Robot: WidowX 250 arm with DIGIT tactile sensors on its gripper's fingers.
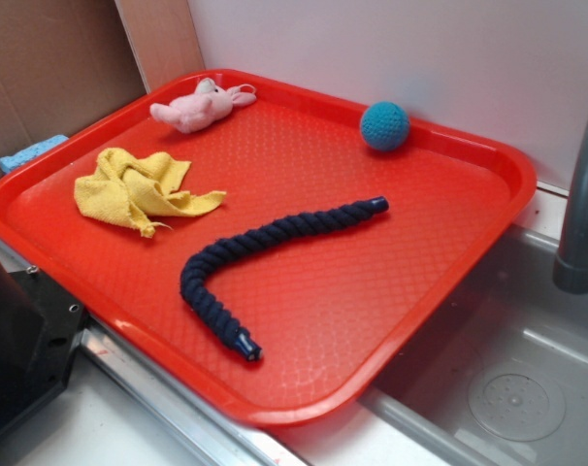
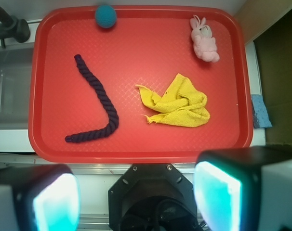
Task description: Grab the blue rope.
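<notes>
Setting: sink counter against pale wall; brown cardboard panel (image 1: 42, 68) at rear corner; grey faucet (image 1: 585, 194) at one side over steel sink basin (image 1: 507, 369).

Surface: red plastic tray (image 1: 372, 320), textured floor, raised rim, set partly over the sink edge. Holds four items, all apart from one another.

Item 1: blue rope (image 1: 265, 243), (image 2: 100, 98). Thick, dark navy, twisted. Lies flat near tray centre, bent in a hook: long straight run, then a sharp curve back toward the front rim. Brighter blue capped ends, one pointing toward the ball, one near the front rim. Untouched, nothing on or against it.

Item 2: teal crocheted ball (image 1: 384, 125), (image 2: 105, 16). Rests by the far rim, beyond the rope's upper end.

Item 3: yellow cloth (image 1: 139, 189), (image 2: 179, 103). Crumpled, folded over itself, beside the rope's bend but clear of it.

Item 4: pink plush rabbit (image 1: 199, 105), (image 2: 205, 39). Lying on its side in the far corner, past the cloth.

Off tray: light blue sponge (image 1: 30, 150), (image 2: 260, 111), just outside the rim on the cloth's side.

Claw (image 2: 136, 192): seen in wrist view, hanging high over the front rim, outside the tray. Fingers (image 2: 218, 192) set wide apart, nothing between them. Well clear of the rope. Dark robot base (image 1: 22, 349) beside the middle of tray's front rim in exterior view.
</notes>
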